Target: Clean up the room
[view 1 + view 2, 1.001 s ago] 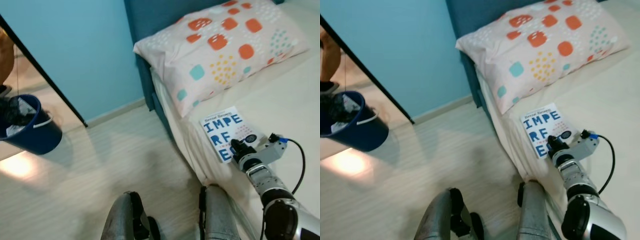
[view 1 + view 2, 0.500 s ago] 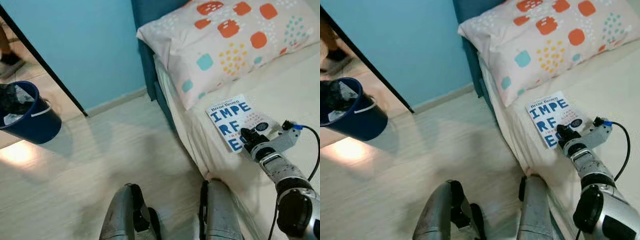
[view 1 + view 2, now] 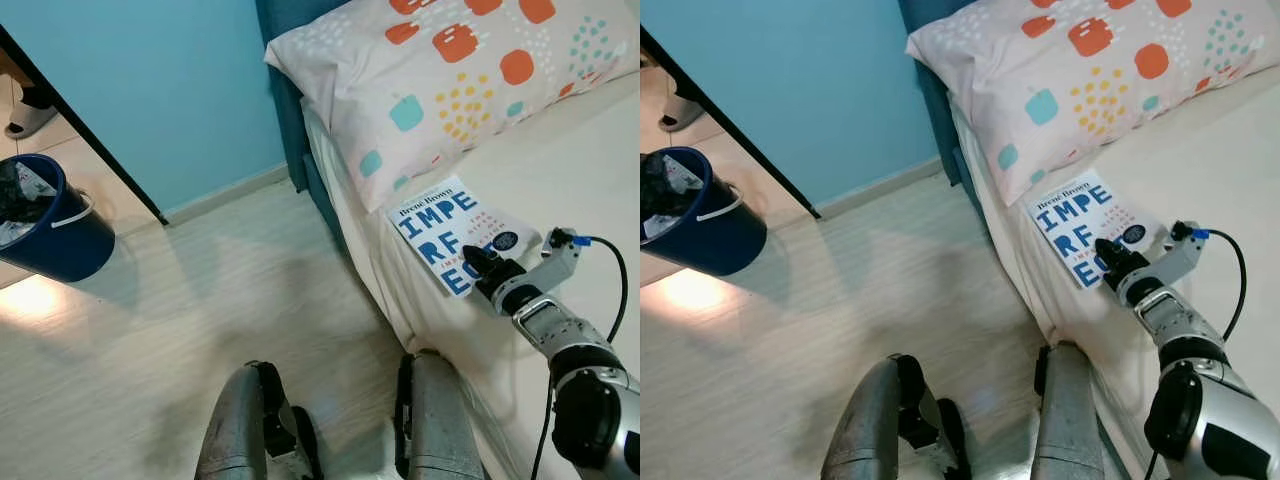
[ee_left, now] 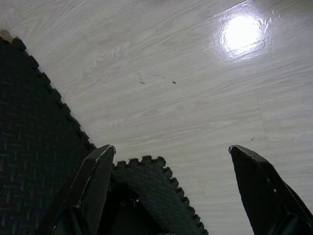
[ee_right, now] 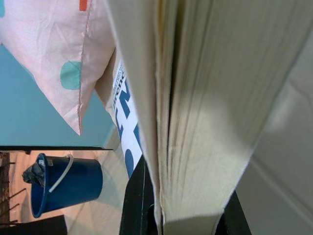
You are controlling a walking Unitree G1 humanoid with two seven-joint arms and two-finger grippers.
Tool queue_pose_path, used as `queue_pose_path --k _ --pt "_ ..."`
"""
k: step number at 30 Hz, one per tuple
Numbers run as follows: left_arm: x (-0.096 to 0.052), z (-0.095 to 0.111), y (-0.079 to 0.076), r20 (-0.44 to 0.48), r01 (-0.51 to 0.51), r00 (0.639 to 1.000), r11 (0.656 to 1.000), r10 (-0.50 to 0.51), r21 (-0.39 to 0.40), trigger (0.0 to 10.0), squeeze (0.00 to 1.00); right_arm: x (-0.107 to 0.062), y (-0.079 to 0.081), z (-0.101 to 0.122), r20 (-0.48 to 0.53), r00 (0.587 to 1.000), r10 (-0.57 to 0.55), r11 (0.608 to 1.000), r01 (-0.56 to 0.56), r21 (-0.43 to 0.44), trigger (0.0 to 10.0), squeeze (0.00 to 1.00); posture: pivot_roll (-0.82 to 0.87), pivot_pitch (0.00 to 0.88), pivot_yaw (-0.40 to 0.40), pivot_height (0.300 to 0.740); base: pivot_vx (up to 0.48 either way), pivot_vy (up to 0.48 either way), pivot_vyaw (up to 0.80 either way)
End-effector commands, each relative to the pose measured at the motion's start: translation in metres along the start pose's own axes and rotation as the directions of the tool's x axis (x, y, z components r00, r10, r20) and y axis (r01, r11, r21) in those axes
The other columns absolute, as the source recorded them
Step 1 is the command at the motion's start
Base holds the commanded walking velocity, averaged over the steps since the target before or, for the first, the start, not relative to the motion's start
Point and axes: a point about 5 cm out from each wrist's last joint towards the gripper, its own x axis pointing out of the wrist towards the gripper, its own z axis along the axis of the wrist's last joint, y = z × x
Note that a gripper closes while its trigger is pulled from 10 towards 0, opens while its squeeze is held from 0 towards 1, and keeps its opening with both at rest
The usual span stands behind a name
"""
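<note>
A white book with blue letters [image 3: 445, 230] lies on the cream bed [image 3: 580, 170], just below a patterned pillow [image 3: 450, 80]. My right gripper [image 3: 478, 270] is at the book's near corner, shut on it. In the right wrist view the book's page edges [image 5: 195, 98] sit between the two black fingers [image 5: 139, 196]. My left gripper [image 4: 172, 148] hangs open over the pale wood floor [image 4: 195, 73], with nothing between its fingers.
A blue bucket [image 3: 45, 225] with rubbish in it stands on the floor to the left, by a doorway. A teal headboard [image 3: 285, 110] and blue wall lie ahead. A black foam mat [image 4: 34, 147] lies under my left gripper. My legs [image 3: 250, 430] stand beside the bed edge.
The camera has shifted, so the whole scene has slid a little. My right gripper stays shut on the book's near corner. The book looks slightly turned on the bed.
</note>
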Motion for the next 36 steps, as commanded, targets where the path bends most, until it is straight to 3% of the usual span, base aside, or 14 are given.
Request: queue_pose_path --k 1,10,18,19,20,21,22,23,30,36 --pt "-0.008 -0.022 0.013 -0.07 -0.035 0.997 0.999 0.034 -0.014 10.0 0.0 -0.001 -0.004 -0.016 -0.085 0.996 -0.02 1.0 0.02 -0.007 10.0 0.0 0.11 0.495 0.136 0.6 0.0 0.0 0.0" --pt "-0.008 -0.022 0.013 -0.065 -0.027 0.998 1.0 0.026 -0.013 10.0 0.0 -0.003 -0.006 0.002 -0.002 0.998 -0.055 0.998 0.055 -0.006 10.0 0.0 0.1 0.486 0.134 0.6 0.0 0.0 0.0" --pt "-0.008 -0.022 0.013 -0.06 -0.025 0.998 1.0 0.024 -0.018 10.0 0.0 -0.002 -0.005 -0.001 0.006 0.999 -0.041 0.999 0.04 0.021 10.0 0.0 0.11 0.478 0.132 0.6 0.0 0.0 0.0" --pt "-0.008 -0.022 0.013 -0.059 -0.027 0.998 0.999 0.025 -0.02 10.0 0.0 -0.001 -0.003 -0.002 0.01 0.999 -0.039 0.999 0.039 0.022 10.0 0.4 0.12 0.475 0.132 0.6 0.0 0.0 0.0" --pt "-0.008 -0.022 0.013 -0.059 -0.028 0.998 0.999 0.027 -0.021 10.0 0.0 0.0 -0.003 -0.002 0.012 0.999 -0.04 0.999 0.039 0.021 10.0 0.63 0.12 0.475 0.132 0.6 0.0 0.0 0.0" --pt "-0.008 -0.022 0.013 -0.059 -0.028 0.998 0.999 0.027 -0.021 10.0 0.0 0.0 -0.003 -0.002 0.012 0.999 -0.04 0.999 0.039 0.021 10.0 0.63 0.12 0.475 0.132 0.6 0.0 0.0 0.0" --pt "-0.008 -0.022 0.012 -0.058 -0.029 0.998 0.999 0.028 -0.022 10.0 0.0 0.001 -0.002 -0.002 0.013 0.999 -0.045 0.999 0.045 0.02 10.0 0.93 0.12 0.474 0.132 0.6 0.0 0.0 0.0" --pt "-0.007 -0.021 0.012 -0.057 -0.031 0.998 0.999 0.029 -0.024 10.0 0.0 0.001 -0.002 -0.002 0.01 0.999 -0.049 0.999 0.049 0.014 10.0 1.0 0.12 0.47 0.129 0.6 0.0 0.0 0.0" --pt "-0.006 -0.018 0.009 -0.054 -0.031 0.998 0.999 0.03 -0.031 10.0 0.0 0.001 -0.003 0.002 0.021 0.997 -0.077 0.997 0.077 0.01 10.0 1.0 0.11 0.455 0.121 0.6 0.0 0.0 0.0" --pt "0.001 -0.003 -0.003 -0.034 -0.006 0.999 0.999 0.004 -0.049 10.0 0.0 -0.004 -0.008 0.019 0.045 0.991 -0.123 0.992 0.123 0.001 10.0 1.0 0.05 0.368 0.098 0.6 0.0 0.0 0.0"
